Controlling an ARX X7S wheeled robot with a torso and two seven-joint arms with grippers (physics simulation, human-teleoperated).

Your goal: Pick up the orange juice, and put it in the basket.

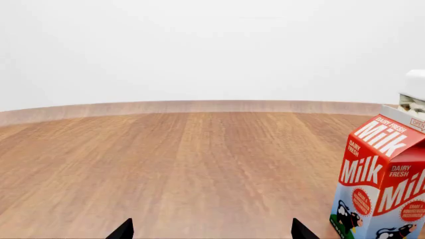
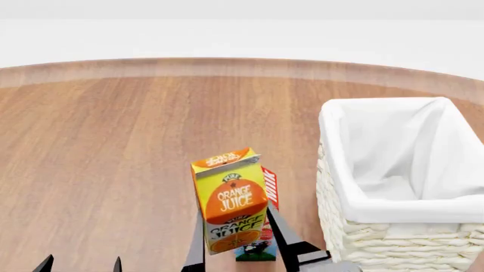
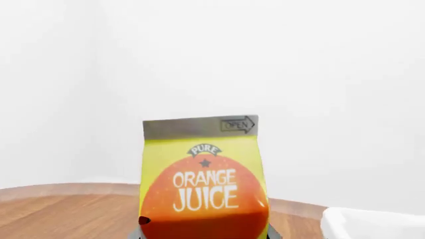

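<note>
Yellow-and-orange gable-top orange juice carton [image 2: 229, 201] lower centre, pinched upright between right gripper [image 2: 236, 241] fingers, red-and-white milk carton [image 2: 264, 226] behind, cream woven wicker basket [image 2: 340, 226] at right, left gripper [image 2: 81, 265] spread empty.

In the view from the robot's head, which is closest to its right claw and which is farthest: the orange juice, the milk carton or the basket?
1. The orange juice: held between the right gripper's jaws, lifted.
2. The milk carton: directly behind the juice, mostly hidden.
3. The basket: off to the right side, standing apart.
</note>
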